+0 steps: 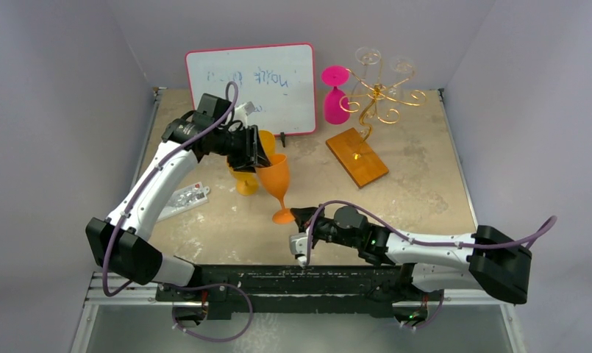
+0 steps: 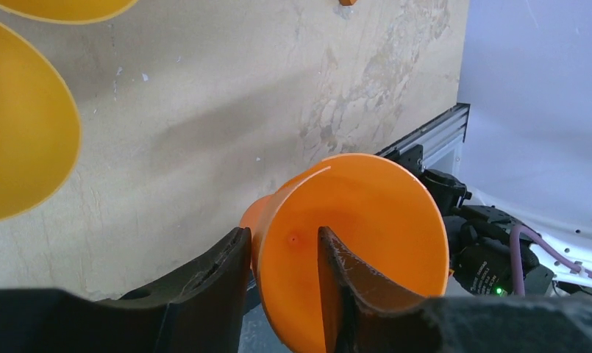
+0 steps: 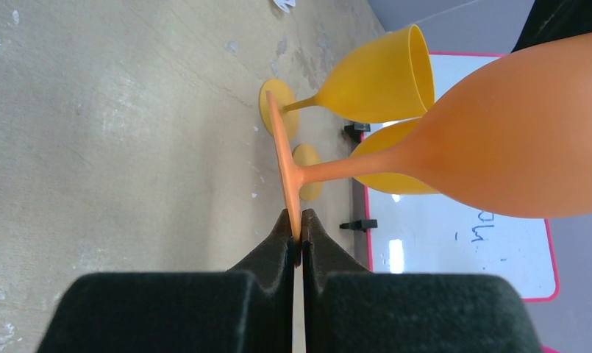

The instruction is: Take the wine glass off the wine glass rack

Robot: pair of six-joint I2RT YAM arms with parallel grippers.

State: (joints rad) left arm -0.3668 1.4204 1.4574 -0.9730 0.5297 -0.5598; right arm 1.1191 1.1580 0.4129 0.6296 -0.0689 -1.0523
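Two grippers on one glass rn.

Top view: the orange wine glass (image 1: pixel 276 176) is off the wine glass rack (image 1: pixel 377 95) and well apart from it, over the table (image 1: pixel 418 191) center-left. Long axis is roughly upright, rim up by my left gripper (image 1: pixel 254 154), foot (image 1: pixel 283 216) down by my right gripper (image 1: pixel 298 218).

Left wrist cam: looking down into the bowl, rim facing the cam. One finger (image 2: pixel 219 276) is outside the wall and the other's inside. Can't tell if it's actually clamping or just straddling, tbh.

Right wrist cam: right jaws are pinched tight on the edge of the foot, w/ the stem running from there to the bowl. Whiteboard (image 3: pixel 454 235) and 2 yellow glasses (image 3: pixel 381 77) sit behind.
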